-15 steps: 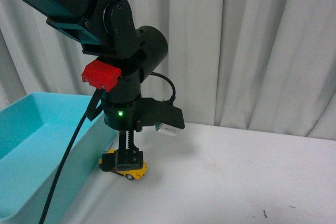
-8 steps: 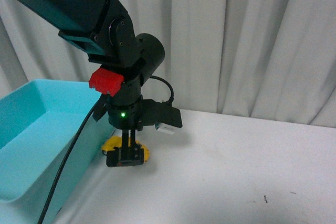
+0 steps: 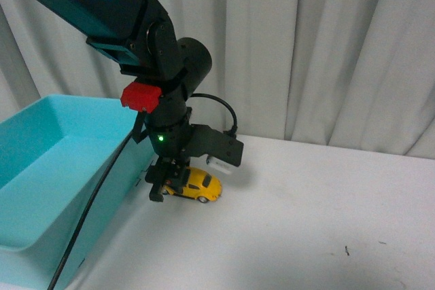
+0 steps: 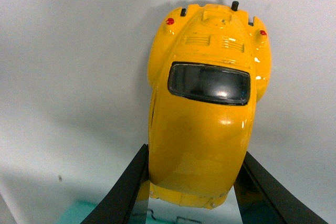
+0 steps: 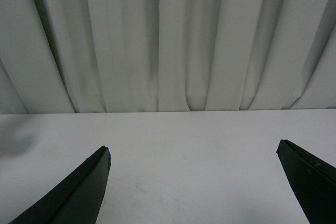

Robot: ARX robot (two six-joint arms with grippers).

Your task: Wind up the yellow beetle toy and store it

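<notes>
The yellow beetle toy [image 3: 199,185] is a small glossy car with a dark window, just above or on the white table beside the bin. My left gripper [image 3: 168,188] is shut on one end of it. The left wrist view shows the yellow beetle toy [image 4: 205,108] from above, its roof and rear window facing the camera, with both black fingers [image 4: 126,192] pressed against its sides. My right gripper [image 5: 194,182] is open over bare table, nothing between its fingers; it does not show in the front view.
A turquoise plastic bin [image 3: 41,188] stands on the left part of the table, its near wall close to the left arm. A white curtain [image 3: 326,45] hangs behind the white table [image 3: 306,222]. A black cable [image 3: 88,215] drapes over the bin's edge.
The left gripper has turned with the car, so the toy now points out to the right of the fingers; the arm has shifted slightly right.
</notes>
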